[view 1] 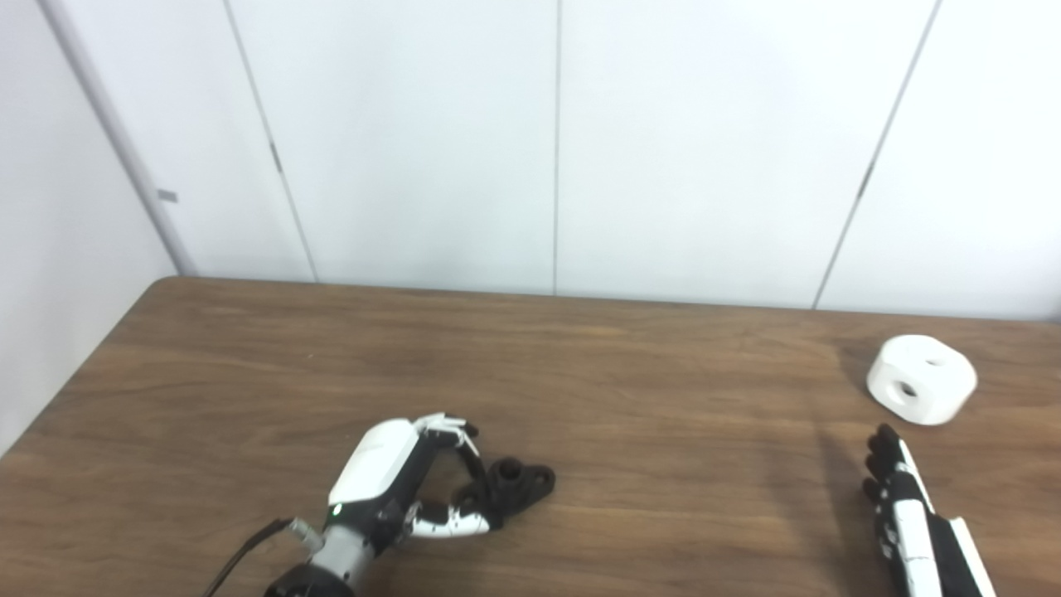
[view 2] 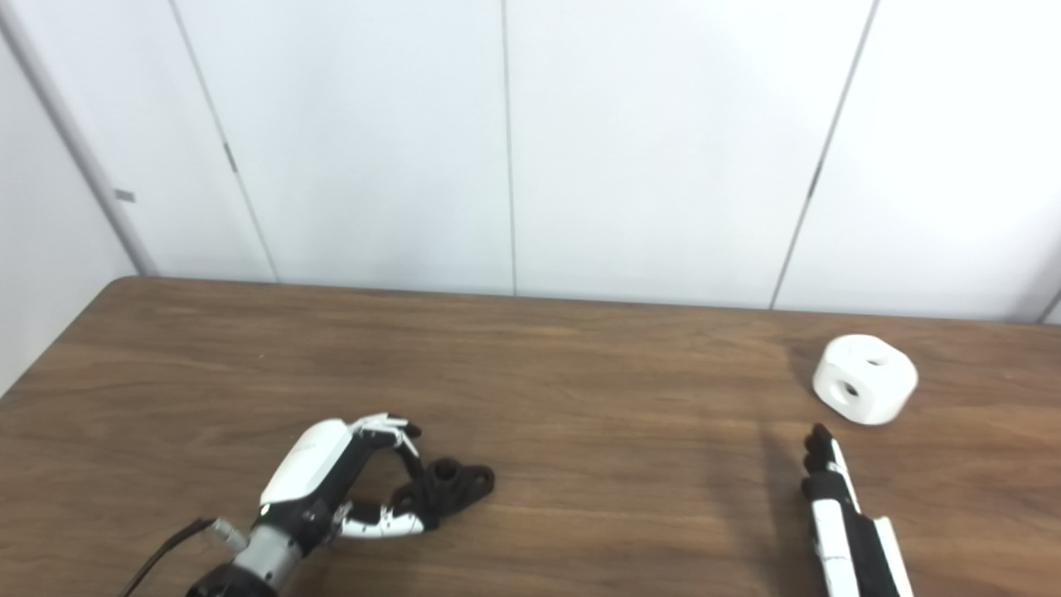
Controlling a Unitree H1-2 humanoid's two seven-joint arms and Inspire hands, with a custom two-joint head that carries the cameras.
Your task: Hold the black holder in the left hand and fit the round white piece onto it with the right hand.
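Left eye view: brown wood-grain table (view 1: 630, 365) w/ white panelled wall (view 1: 555, 141) behind it. Left hand (view 1: 398, 481), white shell over black fingers, sits near-left on the tabletop, fingers and thumb curled round the left end of the small black plastic holder (view 1: 518, 482); the holder rests on the wood, its lobed right end w/ round holes sticking out free. Round white piece (view 1: 922, 379), a chunky puck w/ holes in top and side, lies far-right on the table, apart from both hands. Right hand (view 1: 908, 506) near-right, edge-on, fingers straight and pressed side by side, pointing toward the white piece, tips short of it, holding nothing.

Right eye view: same layout. Left hand (view 2: 336, 477) pinching the black holder (view 2: 454, 482) at near-left. Round white piece (view 2: 864, 379) far-right, upright on its flat face. Right hand (view 2: 837, 506) just near of it, not touching; fingers together, empty.
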